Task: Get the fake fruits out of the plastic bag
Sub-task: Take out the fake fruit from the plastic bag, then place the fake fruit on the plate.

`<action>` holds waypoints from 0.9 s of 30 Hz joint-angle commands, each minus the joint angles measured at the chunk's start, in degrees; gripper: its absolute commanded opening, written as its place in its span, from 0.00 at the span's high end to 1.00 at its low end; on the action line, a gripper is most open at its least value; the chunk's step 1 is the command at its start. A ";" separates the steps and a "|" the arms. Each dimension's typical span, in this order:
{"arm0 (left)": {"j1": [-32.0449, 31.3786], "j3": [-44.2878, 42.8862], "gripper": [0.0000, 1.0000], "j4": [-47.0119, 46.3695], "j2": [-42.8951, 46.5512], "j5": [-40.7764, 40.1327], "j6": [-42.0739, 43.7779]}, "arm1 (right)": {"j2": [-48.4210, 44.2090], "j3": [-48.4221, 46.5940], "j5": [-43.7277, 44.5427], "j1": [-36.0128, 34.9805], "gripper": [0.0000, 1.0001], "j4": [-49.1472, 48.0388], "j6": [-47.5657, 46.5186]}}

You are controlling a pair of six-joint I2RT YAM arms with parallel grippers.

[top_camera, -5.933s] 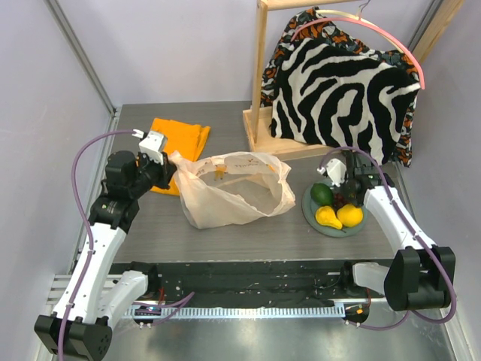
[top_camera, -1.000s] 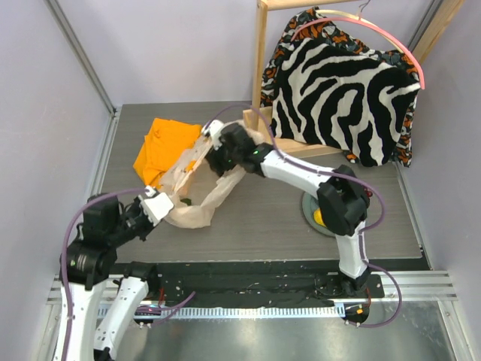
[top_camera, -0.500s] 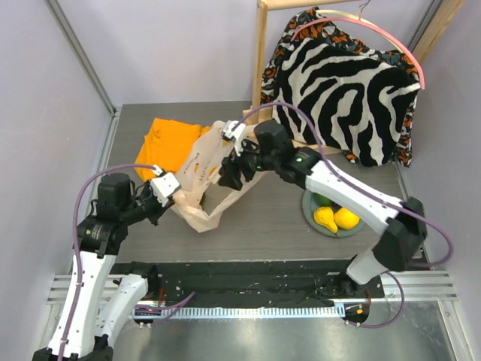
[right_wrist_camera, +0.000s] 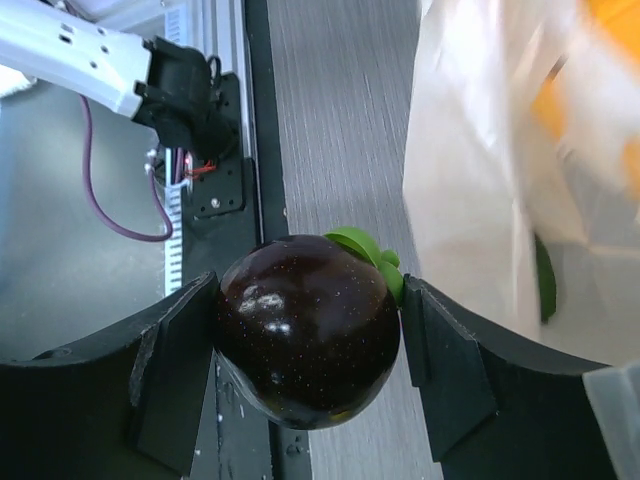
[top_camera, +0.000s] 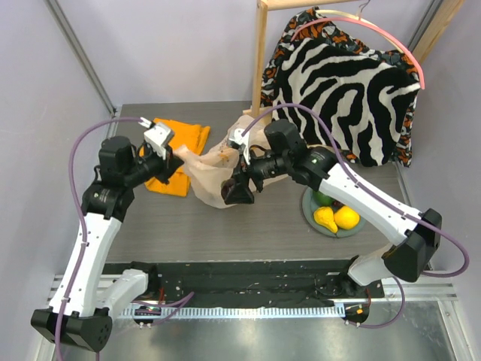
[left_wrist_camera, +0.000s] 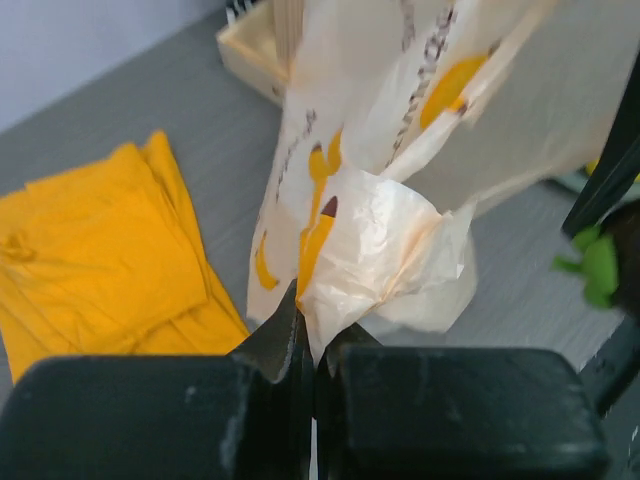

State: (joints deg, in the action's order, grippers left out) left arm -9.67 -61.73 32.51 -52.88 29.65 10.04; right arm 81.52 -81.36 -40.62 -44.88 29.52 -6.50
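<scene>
Right claw (right_wrist_camera: 310, 352) clasps maroon fruit (right_wrist_camera: 300, 325); left claw (left_wrist_camera: 312, 345) pinches bag (left_wrist_camera: 385, 240) beside orange cloth (left_wrist_camera: 100, 255).

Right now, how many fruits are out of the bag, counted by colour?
Yellow: 2, pear and lemon on the plate
Green: 1, avocado on the plate
Dark maroon: 1, round fruit in the right gripper
Dark red: 1, behind the pear and lemon on the plate
Total: 5 that I can see

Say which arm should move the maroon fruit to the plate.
Right: the right gripper holds the maroon fruit outside the bag, and the plate sits on its side. The left gripper is shut on the bag.
</scene>
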 commanded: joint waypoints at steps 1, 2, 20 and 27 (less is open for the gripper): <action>-0.17 -4.88 1.00 -11.68 -1.51 -0.38 -9.51 | 0.49 -2.91 -1.92 -0.90 0.69 2.56 -3.25; -0.17 -5.15 1.00 -13.25 -1.70 0.14 -11.43 | 0.92 -3.45 -2.61 -1.17 0.68 3.69 -3.51; 0.44 -8.05 1.00 -19.95 4.36 -18.42 -8.98 | 3.21 10.25 4.32 -1.44 0.67 12.14 -20.38; 0.44 -4.01 1.00 -18.45 3.66 -10.57 -18.04 | 1.20 7.21 6.95 -1.43 0.70 21.68 -26.44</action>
State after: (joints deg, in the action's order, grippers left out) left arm -9.45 -67.72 15.79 -48.23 14.79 -3.99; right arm 85.25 -69.36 -35.44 -46.09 44.23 -27.22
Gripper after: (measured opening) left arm 0.016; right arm 0.750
